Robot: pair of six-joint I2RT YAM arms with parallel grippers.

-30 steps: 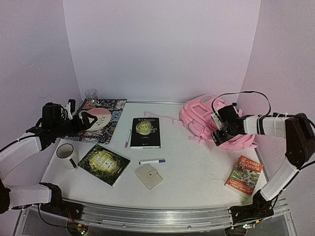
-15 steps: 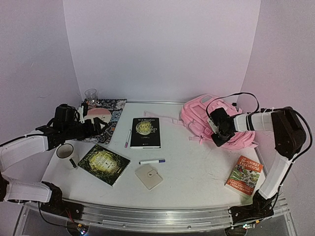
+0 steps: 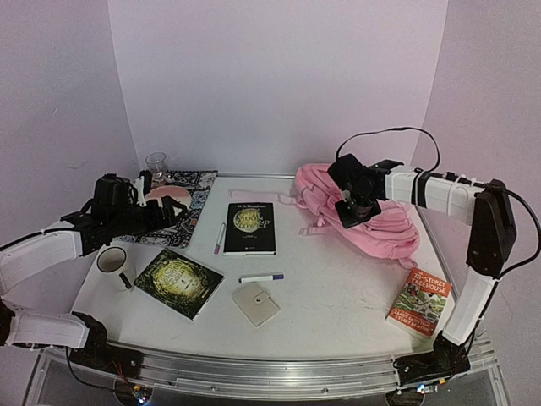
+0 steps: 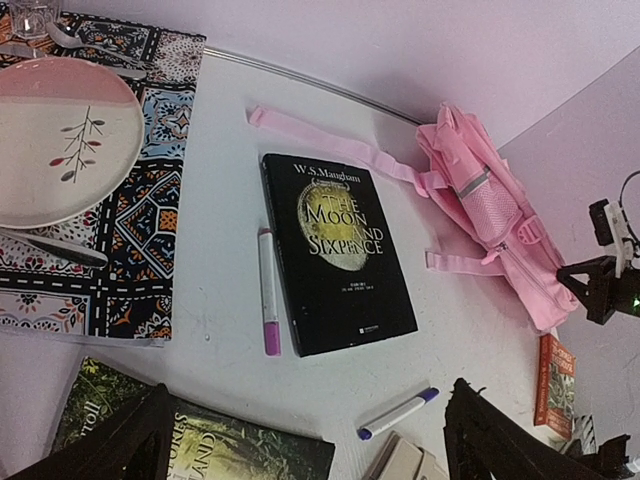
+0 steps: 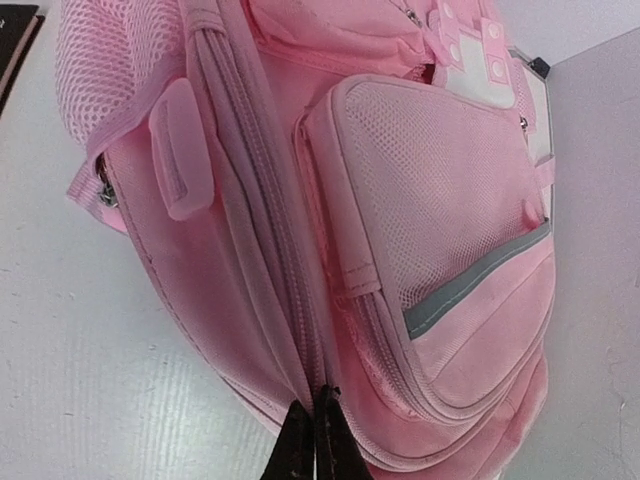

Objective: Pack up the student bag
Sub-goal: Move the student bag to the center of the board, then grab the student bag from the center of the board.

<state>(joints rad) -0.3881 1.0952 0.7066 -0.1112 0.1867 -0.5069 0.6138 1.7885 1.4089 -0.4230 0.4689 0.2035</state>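
The student bag [image 3: 385, 227] is a big pale-pink backpack lying at the back right of the table, one strap trailing left. My right gripper [image 3: 354, 208] sits on its left part. In the right wrist view that gripper [image 5: 318, 392] is shut, pinching the bag's [image 5: 430, 200] fabric at the seam beside the long zip. My left gripper [image 3: 173, 208] hovers open over the left of the table, by the plate. In its wrist view the gripper [image 4: 310, 390] holds nothing, and the bag [image 4: 490, 215] lies far right.
A black book [image 3: 250, 227], pink marker [image 3: 220, 238], blue-capped pen [image 3: 261, 277], beige wallet [image 3: 255, 303] and green book [image 3: 178, 282] lie mid-table. A mug [image 3: 112, 262], a plate [image 3: 165, 199] on a patterned mat and a glass [image 3: 156, 163] are left. An orange book [image 3: 420, 302] lies front right.
My right gripper has shut on the bag's seam and dragged the bag left and up toward the table's middle. My left arm has shifted slightly right, still open.
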